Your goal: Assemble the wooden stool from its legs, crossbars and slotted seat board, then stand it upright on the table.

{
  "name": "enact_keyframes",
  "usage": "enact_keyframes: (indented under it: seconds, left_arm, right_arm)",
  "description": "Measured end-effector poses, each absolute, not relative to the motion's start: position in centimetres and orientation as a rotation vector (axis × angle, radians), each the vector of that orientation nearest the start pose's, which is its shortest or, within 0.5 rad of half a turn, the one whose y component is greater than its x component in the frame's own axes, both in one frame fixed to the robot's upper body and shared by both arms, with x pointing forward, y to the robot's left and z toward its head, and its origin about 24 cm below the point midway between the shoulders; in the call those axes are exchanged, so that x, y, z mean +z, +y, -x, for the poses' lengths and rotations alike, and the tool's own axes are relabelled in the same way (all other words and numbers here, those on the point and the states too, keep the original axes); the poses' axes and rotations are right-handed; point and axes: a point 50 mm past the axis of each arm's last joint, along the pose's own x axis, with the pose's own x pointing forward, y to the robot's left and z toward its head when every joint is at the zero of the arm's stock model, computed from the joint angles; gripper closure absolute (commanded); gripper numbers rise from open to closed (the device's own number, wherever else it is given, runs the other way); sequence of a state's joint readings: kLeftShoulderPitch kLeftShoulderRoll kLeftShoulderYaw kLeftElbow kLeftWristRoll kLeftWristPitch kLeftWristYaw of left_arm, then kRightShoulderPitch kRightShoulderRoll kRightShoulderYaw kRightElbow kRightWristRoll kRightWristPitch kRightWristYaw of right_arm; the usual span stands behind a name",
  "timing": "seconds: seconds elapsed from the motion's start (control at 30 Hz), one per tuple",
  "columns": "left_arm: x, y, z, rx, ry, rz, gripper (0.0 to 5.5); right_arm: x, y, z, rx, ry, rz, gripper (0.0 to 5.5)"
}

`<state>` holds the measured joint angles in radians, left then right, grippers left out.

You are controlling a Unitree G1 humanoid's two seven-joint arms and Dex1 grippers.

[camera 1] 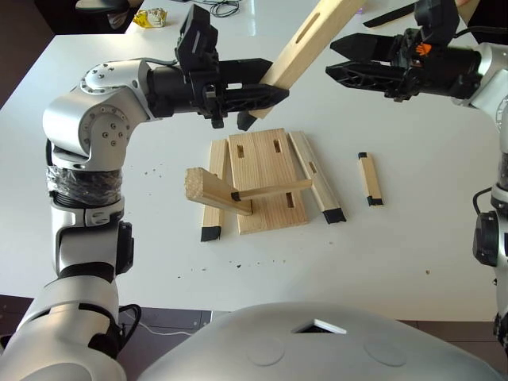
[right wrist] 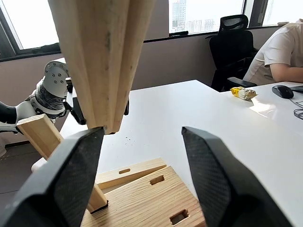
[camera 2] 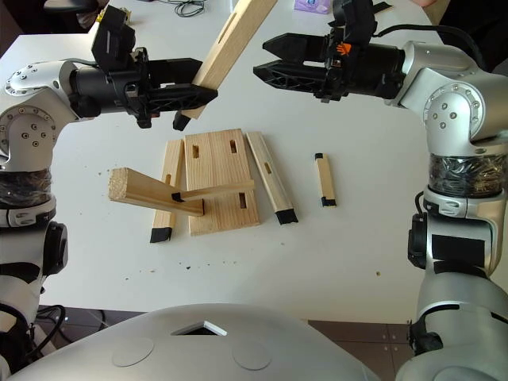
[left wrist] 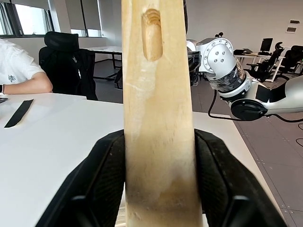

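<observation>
The top of the raised leg (camera 1: pixel 305 40) runs out of the head views at the far edge, and its lower end sticks out just past the black fingers of the left gripper (camera 1: pixel 267 99), which is clamped on it, so only the lower tip can be made out. This leg is pale, square-cut wood with an oblong slot in one face. It is held tilted, well above the table (camera 1: pixel 413 246) and over the far edge of the seat board (camera 1: pixel 260 167). The right gripper (camera 1: pixel 330 59) hangs at the same height just beside the leg, its fingers spread wide with nothing between them. A gap shows between their tips and the wood in the head views. The seat board lies flat in the middle of the table, a light rectangular plank with small oblong slots near its corners. One slot is partly covered by the thin crossbar (camera 1: pixel 274 189) that juts out above the board. That crossbar is plugged into the thick leg (camera 1: pixel 210 189), which stands up from the board near its left edge. It hides part of the left-hand leg (camera 1: pixel 217 159) lying alongside the board, whose near end has a black cap. The right-hand leg (camera 1: pixel 313 171), also slotted and black-capped, lies touching the board's other side. The short bar (camera 1: pixel 369 178) with black at both ends lies apart, farther right. A yellow packet (camera 1: pixel 151 17) sits at the far edge, its print too small to read.
</observation>
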<state>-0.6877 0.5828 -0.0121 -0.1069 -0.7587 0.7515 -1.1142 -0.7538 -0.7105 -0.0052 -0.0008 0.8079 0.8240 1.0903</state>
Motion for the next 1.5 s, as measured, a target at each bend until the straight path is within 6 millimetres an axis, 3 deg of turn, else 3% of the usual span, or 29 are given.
enact_keyframes:
  seconds: [0.17, 0.4, 0.7, 1.1, 1.3, 1.5]
  left_arm:
    - [21.9, 13.8, -28.8, -1.464, 0.028, 0.019, 3.46]
    - [21.3, 13.8, -28.7, -1.455, 0.045, 0.022, 3.46]
    - [21.1, 13.3, -28.7, -1.458, 0.037, 0.051, 3.46]
    - [21.1, 13.2, -28.6, -1.493, 0.041, 0.055, 3.46]
    - [21.0, 13.1, -28.3, -1.534, 0.061, 0.064, 3.46]
    - [21.0, 13.2, -28.1, -1.551, 0.069, 0.054, 3.46]
  right_arm:
    - [23.7, -17.0, -29.5, 1.414, 0.12, -0.077, 2.49]
    - [25.2, -16.7, -29.0, 1.472, 0.094, -0.09, 2.49]
    - [25.0, -16.3, -30.3, 1.432, 0.048, -0.121, 2.49]
    - [25.2, -15.5, -29.9, 1.528, 0.082, -0.192, 2.49]
    - [25.2, -15.3, -29.7, 1.553, 0.093, -0.192, 3.4]
    - [25.4, -15.1, -29.5, 1.57, 0.095, -0.181, 3.49]
